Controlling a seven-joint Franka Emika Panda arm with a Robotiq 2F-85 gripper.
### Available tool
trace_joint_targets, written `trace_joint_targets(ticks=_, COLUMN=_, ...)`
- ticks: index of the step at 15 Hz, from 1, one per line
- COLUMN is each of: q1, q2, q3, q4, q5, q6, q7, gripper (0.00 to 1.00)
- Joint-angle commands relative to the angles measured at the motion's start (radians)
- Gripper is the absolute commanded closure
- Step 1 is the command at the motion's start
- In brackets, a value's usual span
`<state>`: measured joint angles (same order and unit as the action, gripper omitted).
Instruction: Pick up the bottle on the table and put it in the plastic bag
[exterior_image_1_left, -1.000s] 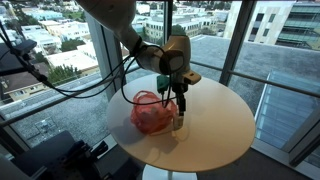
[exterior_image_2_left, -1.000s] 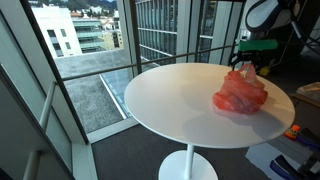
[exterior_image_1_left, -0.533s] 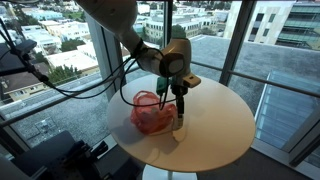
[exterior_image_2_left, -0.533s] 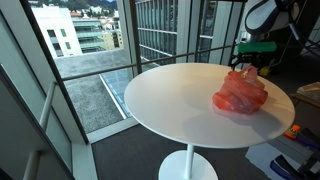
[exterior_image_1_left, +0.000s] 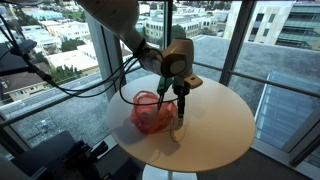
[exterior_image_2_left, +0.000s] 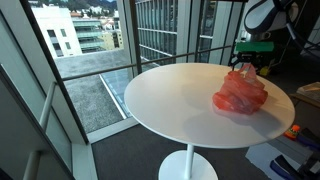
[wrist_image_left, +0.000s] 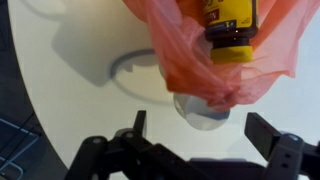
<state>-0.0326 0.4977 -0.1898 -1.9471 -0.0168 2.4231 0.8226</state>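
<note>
A small clear bottle (exterior_image_1_left: 179, 126) stands on the round white table (exterior_image_1_left: 215, 125), right beside a red plastic bag (exterior_image_1_left: 150, 113). In the wrist view the bottle (wrist_image_left: 197, 107) shows from above as a clear round shape, its far side under the bag's edge (wrist_image_left: 190, 50). A dark bottle with a yellow label (wrist_image_left: 228, 24) lies inside the bag. My gripper (exterior_image_1_left: 181, 98) hangs just above the clear bottle, open and empty, with its fingers (wrist_image_left: 204, 132) to either side. In an exterior view the bag (exterior_image_2_left: 240, 93) hides the clear bottle, and the gripper (exterior_image_2_left: 247, 64) is behind it.
The table (exterior_image_2_left: 170, 100) stands on one pedestal next to floor-to-ceiling windows (exterior_image_1_left: 60, 50). Black cables (exterior_image_1_left: 90, 85) hang from the arm towards the window side. Dark equipment (exterior_image_1_left: 70, 155) sits on the floor by the table.
</note>
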Motion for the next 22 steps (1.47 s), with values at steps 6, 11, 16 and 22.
trace_joint_targets(ticks=6, q1=0.009, q2=0.071, q3=-0.023, q4=0.085, q5=0.010, q6=-0.016, q7=0.038, gripper=0.00)
trace_joint_targets(ticks=11, q1=0.013, q2=0.067, q3=-0.017, q4=0.087, q5=0.017, q6=-0.019, q7=0.031, gripper=0.00)
trace_joint_targets(ticks=16, q1=0.026, q2=0.054, q3=-0.012, q4=0.074, q5=0.017, q6=-0.021, q7=0.028, gripper=0.00)
trace_joint_targets(ticks=22, q1=0.039, q2=0.058, q3=-0.015, q4=0.071, q5=0.011, q6=-0.018, q7=0.032, gripper=0.19)
